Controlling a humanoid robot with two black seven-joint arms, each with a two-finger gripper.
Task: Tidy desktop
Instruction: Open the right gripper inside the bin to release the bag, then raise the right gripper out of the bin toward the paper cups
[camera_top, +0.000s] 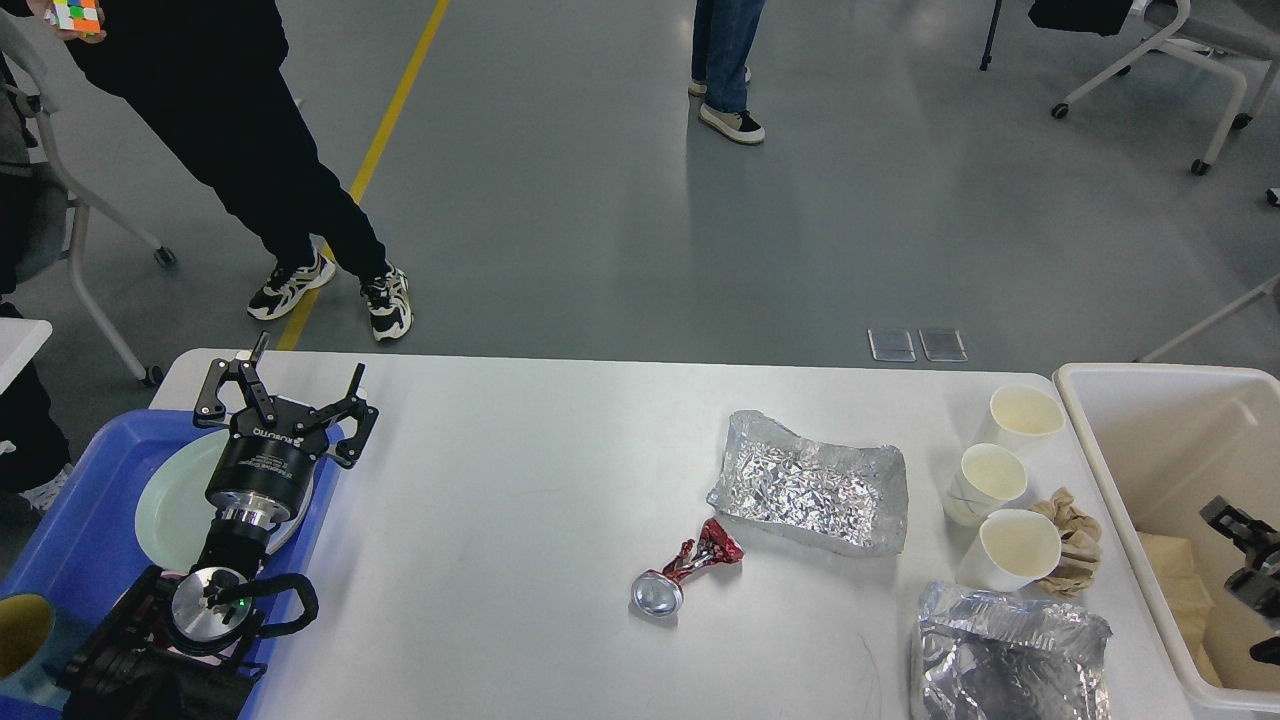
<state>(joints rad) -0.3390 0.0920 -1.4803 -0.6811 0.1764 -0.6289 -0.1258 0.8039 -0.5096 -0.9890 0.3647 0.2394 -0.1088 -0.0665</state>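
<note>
Head view shows the left pincer (285, 390) spread wide above a pale plate (175, 500) in the blue tray (75, 530), at the left end of the tabletop (500, 520), which fills the lower frame. At the right edge, the right pincer (1245, 545) hangs over the white bin (1150, 420); I cannot tell its opening. Foil trays (810, 485), paper cups (990, 480) and a crushed can (685, 575) lie between.

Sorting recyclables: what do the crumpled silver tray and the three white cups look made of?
The silver tray looks like thin aluminium foil: shiny and densely creased. The three white cups look like matte paper with rolled rims, though thin plastic can't be ruled out.
</note>
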